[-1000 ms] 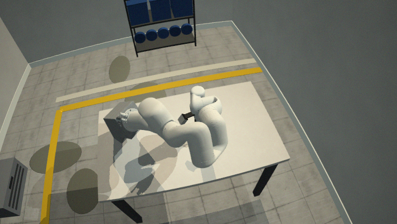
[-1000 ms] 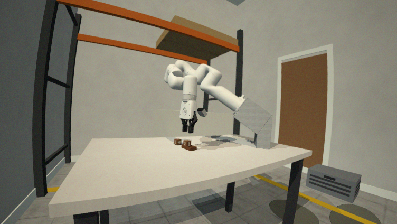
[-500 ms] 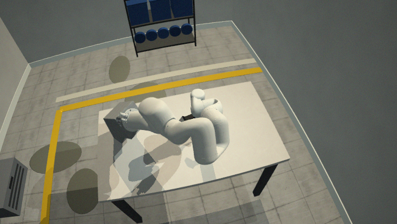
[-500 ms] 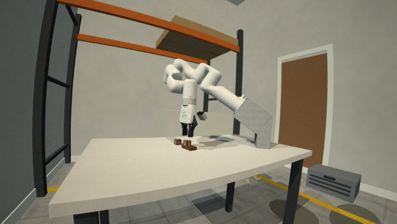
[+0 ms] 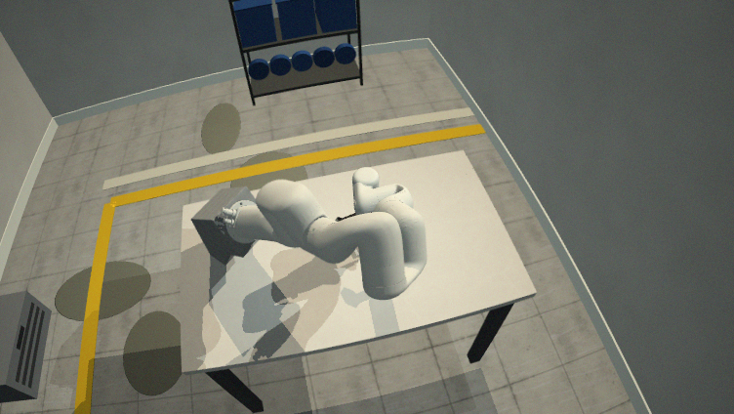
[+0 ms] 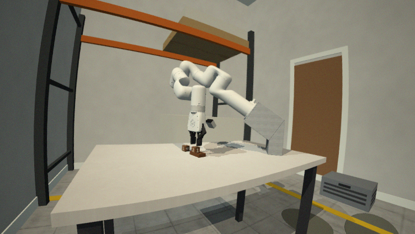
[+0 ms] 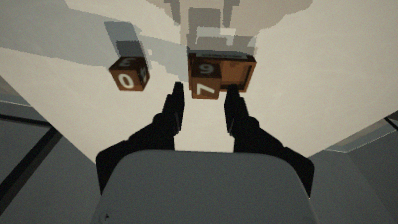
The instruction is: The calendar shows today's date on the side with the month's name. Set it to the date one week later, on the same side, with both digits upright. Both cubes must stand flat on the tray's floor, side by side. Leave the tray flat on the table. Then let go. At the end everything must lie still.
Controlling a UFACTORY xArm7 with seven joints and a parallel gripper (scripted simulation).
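1. Fingers about half open, nothing between them, pointing down above the counter [image 6: 150, 174].
2. Fingertips sit just short of the cube showing 7 [image 7: 205, 89]; no contact visible in wrist view.
3. That cube stands in the left end of the brown tray [image 7: 240, 70]; its top face reads 7. Right part of tray holds no cube.
4. Second cube [image 7: 129, 75] sits outside the tray, to its left on the counter, near but apart; near face shows 0.
5. Exterior view: fingers hang right above tray [image 6: 198, 154] and loose cube [image 6: 185, 148], mid-counter.
6. Arm [image 6: 226, 92] runs back to grey pedestal [image 6: 273, 131] at the counter's far edge.
7. Month name on the tray not readable.
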